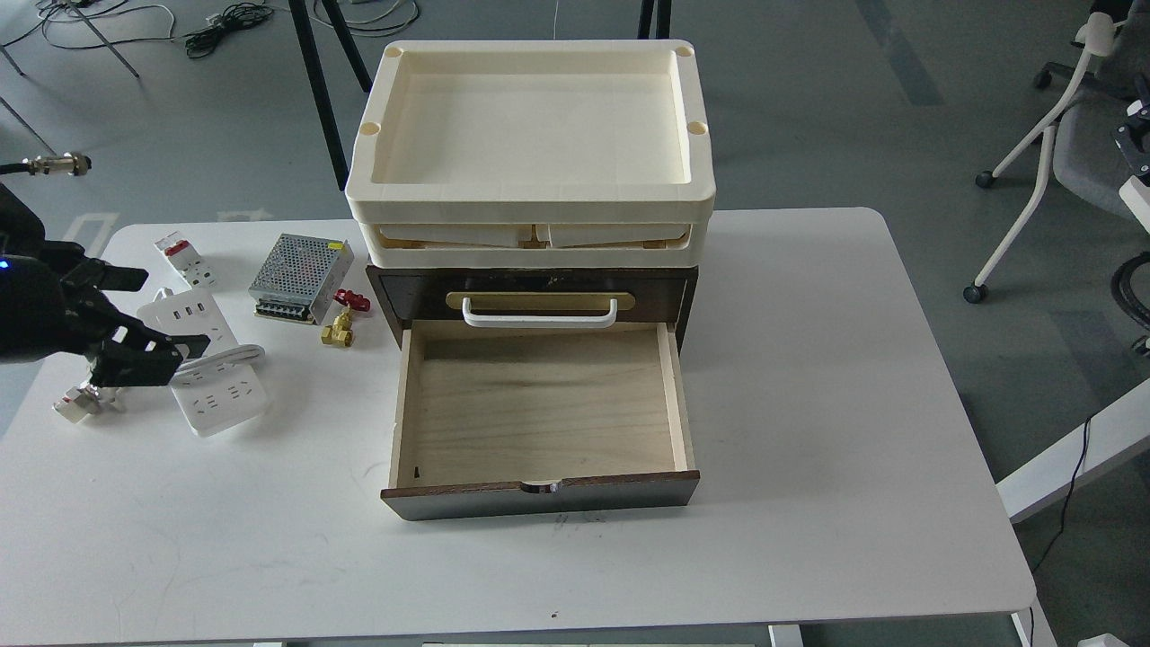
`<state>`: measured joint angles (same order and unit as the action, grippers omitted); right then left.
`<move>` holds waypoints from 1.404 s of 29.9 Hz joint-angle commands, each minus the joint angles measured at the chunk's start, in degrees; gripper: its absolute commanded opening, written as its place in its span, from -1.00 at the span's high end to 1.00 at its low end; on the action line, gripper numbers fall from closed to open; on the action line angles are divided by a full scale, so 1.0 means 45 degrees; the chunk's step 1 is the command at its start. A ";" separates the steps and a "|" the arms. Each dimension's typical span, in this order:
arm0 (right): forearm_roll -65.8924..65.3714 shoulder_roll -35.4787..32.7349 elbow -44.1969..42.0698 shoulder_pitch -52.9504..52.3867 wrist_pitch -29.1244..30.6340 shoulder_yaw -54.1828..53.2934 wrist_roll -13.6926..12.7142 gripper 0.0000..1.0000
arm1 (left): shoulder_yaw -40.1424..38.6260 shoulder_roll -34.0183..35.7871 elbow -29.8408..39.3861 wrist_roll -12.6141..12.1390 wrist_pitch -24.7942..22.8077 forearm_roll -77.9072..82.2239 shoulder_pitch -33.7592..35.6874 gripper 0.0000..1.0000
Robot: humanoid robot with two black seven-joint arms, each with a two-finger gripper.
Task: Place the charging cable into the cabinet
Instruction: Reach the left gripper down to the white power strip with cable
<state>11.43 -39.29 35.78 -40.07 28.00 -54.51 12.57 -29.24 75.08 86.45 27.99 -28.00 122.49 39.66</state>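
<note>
The charging cable (pixel 225 395), a white power strip with its thick cord looped across it, lies on the white table (pixel 809 404) at the left. My left gripper (pixel 175 310) comes in from the left, open, and is still high above the table near the strip. The cabinet (pixel 395 296), dark brown with a white bar handle, stands mid-table. Its lower pale plywood drawer (pixel 539 404) is pulled out and holds nothing. Only a dark bit of my right arm (pixel 1136 144) shows at the right edge.
Cream plastic trays (pixel 530 193) are stacked on the cabinet. A perforated silver box (pixel 301 265), a small white block with a red mark (pixel 184 256), a brass valve with a red handle (pixel 340 325) and a small connector (pixel 76 403) lie near the strip. An office chair (pixel 1051 171) stands at the right.
</note>
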 commanded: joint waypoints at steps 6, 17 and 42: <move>0.0000 0.0256 0.0037 0.0097 0.0000 0.0003 -0.0001 -0.99 | 0.0502 -0.3282 -0.3172 0.0003 -0.0001 0.0558 0.0365 -0.95; -0.0020 0.0255 -0.0021 0.0312 0.0000 -0.0016 -0.0001 -0.99 | 0.1340 -0.5238 -0.5772 0.0003 -0.0001 0.0558 0.0677 -0.93; -0.0020 0.0256 -0.0021 0.0624 0.0000 -0.0016 -0.0001 -0.99 | 0.3412 -0.7816 -1.0966 0.0003 0.1455 0.0558 0.1830 -0.86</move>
<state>11.33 -38.14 35.69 -37.36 28.00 -54.52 12.57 -14.73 42.25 41.38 28.00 -22.16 125.00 47.65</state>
